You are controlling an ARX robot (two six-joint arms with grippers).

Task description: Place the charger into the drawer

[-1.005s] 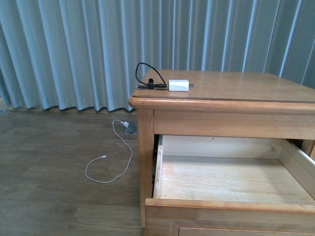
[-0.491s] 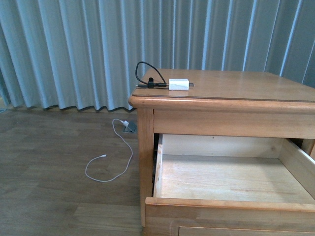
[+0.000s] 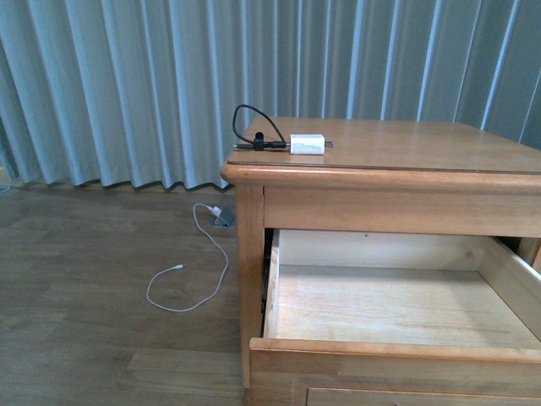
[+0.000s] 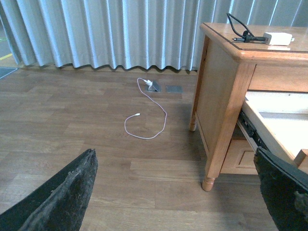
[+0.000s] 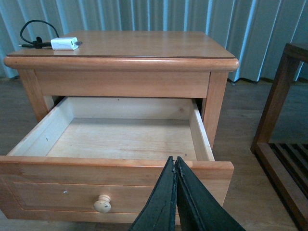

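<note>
While flat on nightstand, charger crosswise, looped end leftward.

The left gripper hung above the wooden floor with its two dark fingers spread wide apart and nothing between them; a honey-brown nightstand stood on the floor beyond one finger; the charger lay on the nightstand's top, its black cable looped toward the top's side edge and the white brick further in from that edge; under the top the drawer stood pulled out, its pale inside showing; a thin white cable curled on the floor, well apart from the nightstand, ending at a small plug near a pale pleated curtain; a grey plate lay just beside the plug.
</note>
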